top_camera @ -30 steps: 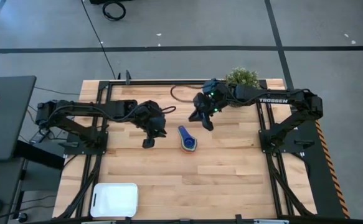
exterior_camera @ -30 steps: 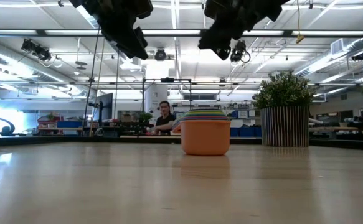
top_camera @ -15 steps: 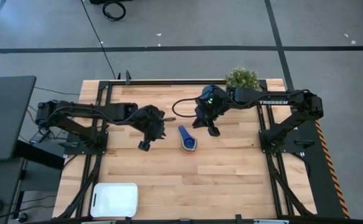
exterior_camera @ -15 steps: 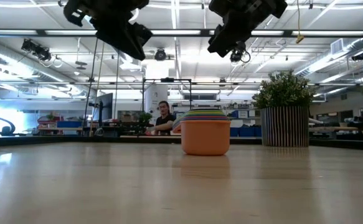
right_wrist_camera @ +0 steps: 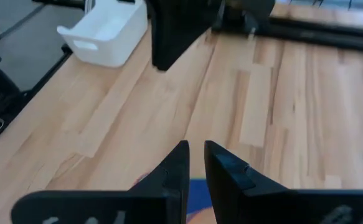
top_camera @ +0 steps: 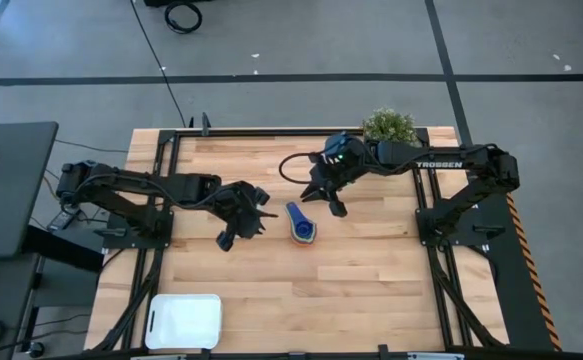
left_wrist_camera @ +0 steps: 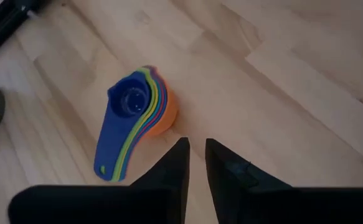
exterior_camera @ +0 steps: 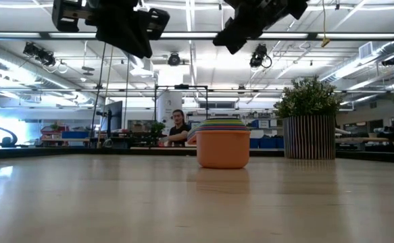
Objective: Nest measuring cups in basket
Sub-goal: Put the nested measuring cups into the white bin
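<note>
Both pairs of fingers are sitting nearly pressed together and pinching nothing, the left gripper (top_camera: 233, 232) hanging just beside the cups (top_camera: 300, 226) and the right gripper (top_camera: 326, 197) hovering close on their other side. The cups are already sitting stacked mid-table (top_camera: 371, 270), well apart from the basket (top_camera: 184, 321) at the near left corner. With fingers this narrow, a descent is risking knocking the stack apart or sliding it, and both arms crowding one stack is inviting a collision

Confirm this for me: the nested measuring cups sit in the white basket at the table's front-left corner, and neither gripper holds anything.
Not quite. The nested measuring cups sit on the bare table near its middle; the high view shows the white basket holding nothing. The rest stands: neither the left gripper nor right gripper holds anything.
</note>
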You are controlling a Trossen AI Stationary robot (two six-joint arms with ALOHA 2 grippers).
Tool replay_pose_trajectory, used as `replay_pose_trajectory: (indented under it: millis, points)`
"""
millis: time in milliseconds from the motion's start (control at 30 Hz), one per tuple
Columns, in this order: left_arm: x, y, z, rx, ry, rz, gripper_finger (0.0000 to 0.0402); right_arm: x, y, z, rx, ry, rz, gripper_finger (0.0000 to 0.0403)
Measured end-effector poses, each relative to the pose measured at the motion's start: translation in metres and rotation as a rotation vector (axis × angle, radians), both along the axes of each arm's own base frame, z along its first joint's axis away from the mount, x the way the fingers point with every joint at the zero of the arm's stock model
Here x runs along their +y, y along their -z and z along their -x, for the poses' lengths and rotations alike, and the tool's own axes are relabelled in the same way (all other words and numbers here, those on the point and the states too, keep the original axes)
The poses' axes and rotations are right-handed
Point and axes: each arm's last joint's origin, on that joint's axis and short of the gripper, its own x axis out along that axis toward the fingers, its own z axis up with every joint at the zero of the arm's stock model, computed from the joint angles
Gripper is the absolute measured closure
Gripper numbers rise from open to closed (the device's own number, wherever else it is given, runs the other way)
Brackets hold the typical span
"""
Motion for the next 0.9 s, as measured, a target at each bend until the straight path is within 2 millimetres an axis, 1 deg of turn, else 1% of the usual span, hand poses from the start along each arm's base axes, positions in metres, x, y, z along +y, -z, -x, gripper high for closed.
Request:
replay_pose_trajectory:
  millis: [200,500,600,900]
  points:
    - [-0.002,0.0,0.0,-0.008,0.015,-0.001,0.0351,-0.001,-0.007,-0.005,-0.092,0.0,0.019,0.0346]
    - [-0.002,-0.001,-0.001,-0.007,-0.009,0.014,0.0352,-0.002,-0.02,-0.011,-0.243,0.0,0.05,0.0346]
    - [-0.002,-0.001,-0.001,0.005,-0.085,0.07,0.0352,-0.003,-0.023,-0.012,-0.277,0.001,0.057,0.0346]
    - [-0.002,-0.002,-0.002,0.066,-0.415,0.373,0.0352,-0.003,-0.028,-0.014,-0.333,0.001,0.069,0.0346]
